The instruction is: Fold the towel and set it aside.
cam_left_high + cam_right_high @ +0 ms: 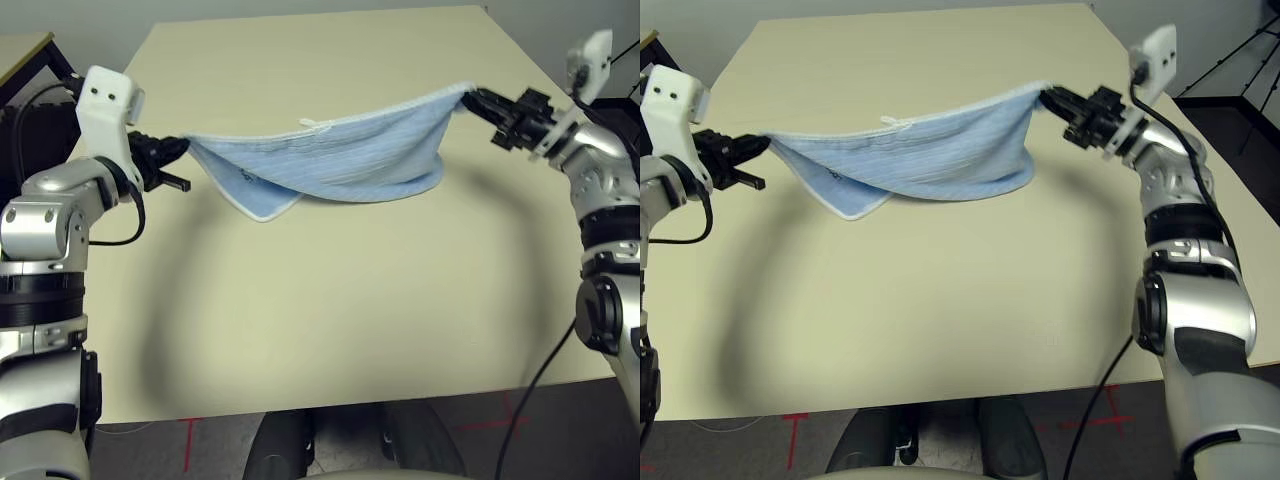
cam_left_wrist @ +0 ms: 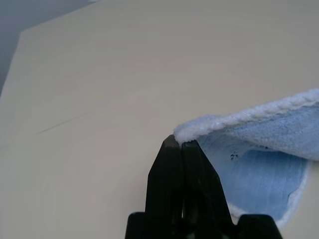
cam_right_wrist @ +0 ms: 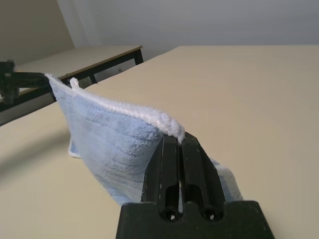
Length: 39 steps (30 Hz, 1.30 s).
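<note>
- towel (image 1: 340, 160) light blue, held up in the air over the beige table (image 1: 330, 330), stretched between the two grippers, sagging in the middle
- top edge with white stitching runs from one gripper to the other; small white tag (image 1: 316, 124) sticks up about midway along that edge
- towel doubled over, two layers hanging down; lower corner on the robot's left side droops lowest, close to the tabletop, can't tell if it touches
- faint dark marking on the inner layer near the left low corner, not readable
- left gripper (image 1: 180, 146) at the towel's left end, fingers (image 2: 180, 164) pressed together, clamped on the white-edged corner
- right gripper (image 1: 478, 98) at the towel's right end, fingers (image 3: 179, 159) together too, pinching the stitched corner
- right wrist view looks along the towel, with the left gripper at the far end, holding the opposite corner
- both arms spread wide, grippers well apart, roughly level, right one a bit further up the table
- second table (image 3: 94, 57) with dark frame in the background of the right wrist view
</note>
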Tool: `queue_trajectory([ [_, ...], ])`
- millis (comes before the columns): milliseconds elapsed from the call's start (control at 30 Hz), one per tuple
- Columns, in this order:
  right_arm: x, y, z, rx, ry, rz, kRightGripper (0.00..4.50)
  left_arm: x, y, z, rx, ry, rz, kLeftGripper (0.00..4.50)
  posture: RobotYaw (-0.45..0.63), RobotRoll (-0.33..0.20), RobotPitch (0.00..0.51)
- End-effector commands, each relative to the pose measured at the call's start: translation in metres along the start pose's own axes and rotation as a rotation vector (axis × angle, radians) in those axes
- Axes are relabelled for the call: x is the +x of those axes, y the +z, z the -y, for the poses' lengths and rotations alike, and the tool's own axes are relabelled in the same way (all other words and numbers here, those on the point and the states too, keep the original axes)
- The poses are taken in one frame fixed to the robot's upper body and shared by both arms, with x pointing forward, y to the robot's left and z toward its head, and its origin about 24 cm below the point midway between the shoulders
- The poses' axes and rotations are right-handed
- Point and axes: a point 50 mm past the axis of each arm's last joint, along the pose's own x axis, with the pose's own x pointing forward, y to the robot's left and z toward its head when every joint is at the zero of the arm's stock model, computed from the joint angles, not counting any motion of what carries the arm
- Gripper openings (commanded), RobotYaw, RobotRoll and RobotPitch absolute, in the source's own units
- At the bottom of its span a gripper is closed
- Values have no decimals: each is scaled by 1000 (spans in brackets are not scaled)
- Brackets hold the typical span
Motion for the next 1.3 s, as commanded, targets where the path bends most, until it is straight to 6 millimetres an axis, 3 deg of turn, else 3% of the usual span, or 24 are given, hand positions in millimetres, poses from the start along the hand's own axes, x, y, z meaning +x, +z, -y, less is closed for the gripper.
queue_trajectory([
  [33,-9,2,3,-69,-68,-56,0,2,-3,-10,11,107,-7,13,-76,0,179],
  [333,13,-16,1,-228,-77,-223,0,-5,-25,-22,-72,320,-38,13,-34,0,179],
  [433,24,-18,10,-331,-183,-290,0,-7,-32,-27,-93,376,-45,13,-17,0,179],
  [500,31,-9,18,-374,-306,-250,0,-3,-33,-28,-105,396,-34,13,12,0,183],
  [700,49,31,27,-432,-604,-26,0,15,-8,-46,-141,514,154,13,41,0,192],
  [867,67,56,16,-443,-627,204,0,15,28,-61,-163,622,470,13,50,0,197],
  [933,68,58,14,-446,-622,238,0,14,33,-62,-168,642,527,13,48,0,200],
  [1067,60,43,16,-444,-591,216,0,29,12,-47,-117,493,415,13,34,0,200],
  [1133,51,26,19,-415,-528,144,0,32,-9,-39,-90,383,316,13,25,0,199],
  [1300,26,-18,17,-343,-267,-62,0,13,-63,-18,42,66,53,13,1,0,200],
])
